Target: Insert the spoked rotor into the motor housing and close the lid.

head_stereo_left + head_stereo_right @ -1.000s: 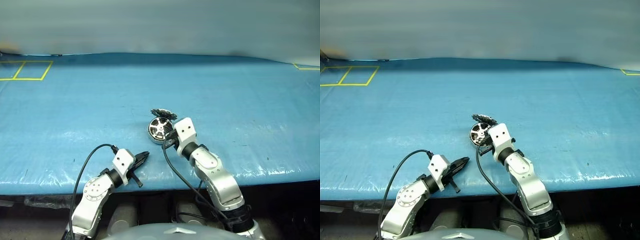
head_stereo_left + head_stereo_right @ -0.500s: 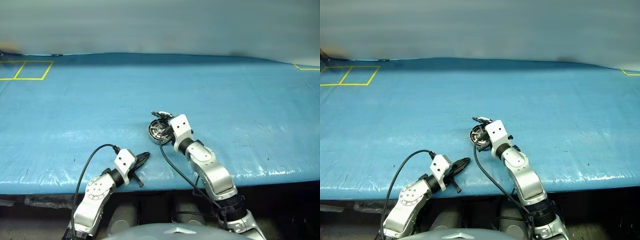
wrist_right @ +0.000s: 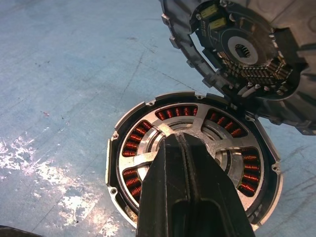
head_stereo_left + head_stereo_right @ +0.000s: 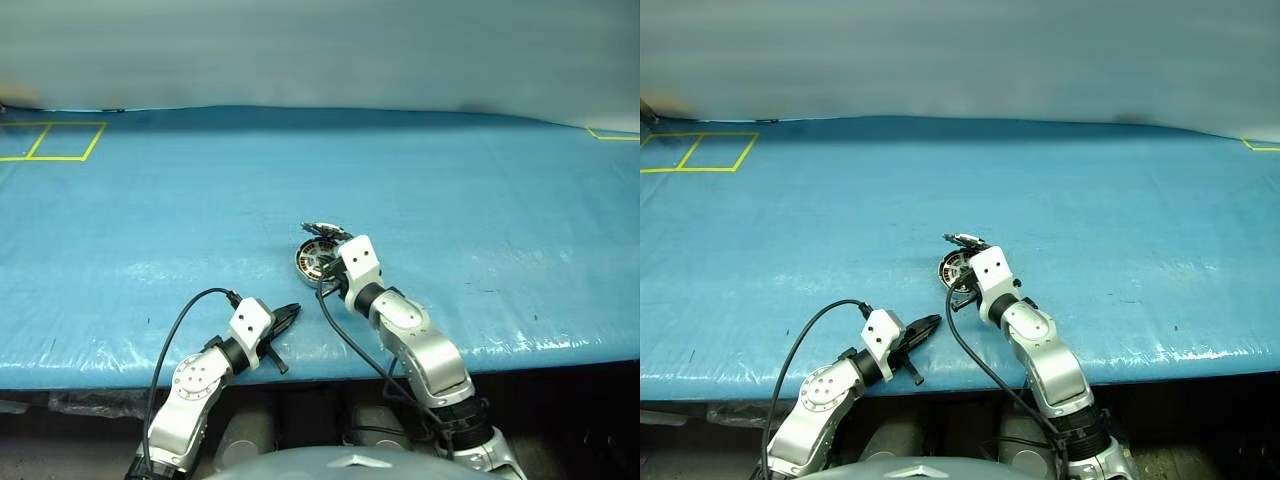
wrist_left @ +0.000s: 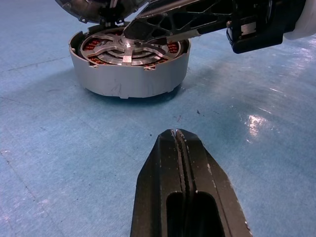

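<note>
Since a second ago, the right gripper point(image 3: 185, 143), clenched empty, has dipped onto the spoked rotor point(image 5: 129, 45) seated inside the silver, copper-wound motor housing point(image 5: 126, 81). Its toothed lid point(image 3: 247, 54) leans open alongside; the left gripper point(image 5: 180, 140) stays pinched shut nearby.

A wide table point(image 4: 150, 200) covered in a glossy blue sheet point(image 4: 480, 190) ran under and well beyond both grippers. Light glared off wrinkles in the sheet near its front edge. Yellow tape point(image 4: 45, 140) marked 2 adjoining squares far off at one back corner, another piece point(image 4: 612, 134) at the opposite corner. A plain grey wall point(image 4: 320, 50) rose behind.
</note>
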You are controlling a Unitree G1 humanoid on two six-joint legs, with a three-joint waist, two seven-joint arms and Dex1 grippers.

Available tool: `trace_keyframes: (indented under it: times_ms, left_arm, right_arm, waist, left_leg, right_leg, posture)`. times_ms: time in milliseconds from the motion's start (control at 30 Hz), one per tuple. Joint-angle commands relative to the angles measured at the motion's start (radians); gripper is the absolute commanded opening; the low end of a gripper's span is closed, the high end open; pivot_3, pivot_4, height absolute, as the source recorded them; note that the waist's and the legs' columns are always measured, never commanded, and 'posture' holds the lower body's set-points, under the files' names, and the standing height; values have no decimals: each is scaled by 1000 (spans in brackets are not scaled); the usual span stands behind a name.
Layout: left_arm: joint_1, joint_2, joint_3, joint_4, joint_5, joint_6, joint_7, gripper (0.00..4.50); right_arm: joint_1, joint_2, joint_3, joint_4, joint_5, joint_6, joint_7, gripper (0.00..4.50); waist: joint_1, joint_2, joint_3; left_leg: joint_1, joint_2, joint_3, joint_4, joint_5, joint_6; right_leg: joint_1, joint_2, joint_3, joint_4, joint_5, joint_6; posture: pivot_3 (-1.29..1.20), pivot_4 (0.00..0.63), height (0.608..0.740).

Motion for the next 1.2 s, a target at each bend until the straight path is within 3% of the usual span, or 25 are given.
trace_keyframes:
  times_ms: [33,300,433,533,667,867,1033,1200]
  left_arm:
    - [-5,-7,-4,-7,8,-23,14,42]
    - [-7,-11,-11,-16,3,-19,26,42]
    - [-10,-15,-14,-14,-2,-31,26,42]
    - [-18,-27,-19,-7,-2,-59,27,42]
    - [-25,-45,-18,-2,17,-99,55,42]
    - [-24,-47,-18,-8,27,-94,69,42]
    - [-14,-41,-16,-24,41,-65,88,42]
    - [-12,-34,-17,-25,41,-51,88,42]
  right_arm:
    - [7,-2,-14,-23,11,1,4,0]
    - [42,-204,-76,-310,23,236,62,0]
    - [-2,-242,-116,-350,20,316,47,0]
    - [-96,-244,-135,-274,-27,307,0,0]
    - [-253,-269,-110,-58,-105,132,-26,0]
    - [-368,-264,-141,139,-89,-20,21,0]
    - [-414,-250,-170,173,147,49,311,0]
    - [-425,-231,-207,201,238,84,362,0]
  waist:
    - [0,0,0]
    - [1,1,1]
    - [0,1,1]
    - [-1,1,1]
    - [0,1,1]
    - [1,1,1]
    - [-3,1,1]
    - [1,1,2]
  left_leg:
    - [0,0,0,0,0,0]
    - [-2,-1,0,-1,-1,2]
    - [-2,0,0,-2,-1,1]
    - [-2,0,0,-2,-1,1]
    - [-1,-1,2,-2,0,1]
    - [-2,-1,2,-5,-1,2]
    - [-2,-1,2,-8,-1,2]
    - [-2,0,1,-8,-1,2]
  right_leg:
    - [0,0,0,0,0,0]
    - [0,-1,0,-2,0,1]
    - [-1,0,0,-2,0,0]
    - [-1,0,-1,-2,0,0]
    - [-1,0,-1,-2,0,1]
    - [-2,0,-1,-3,0,1]
    - [-3,0,-1,-5,0,1]
    - [-2,-2,0,-4,0,0]
  posture:
    - [0,150,740]
    - [0,150,740]
    - [0,150,740]
    - [0,150,740]
    - [0,150,740]
    - [0,150,740]
    - [0,150,740]
    - [0,150,740]
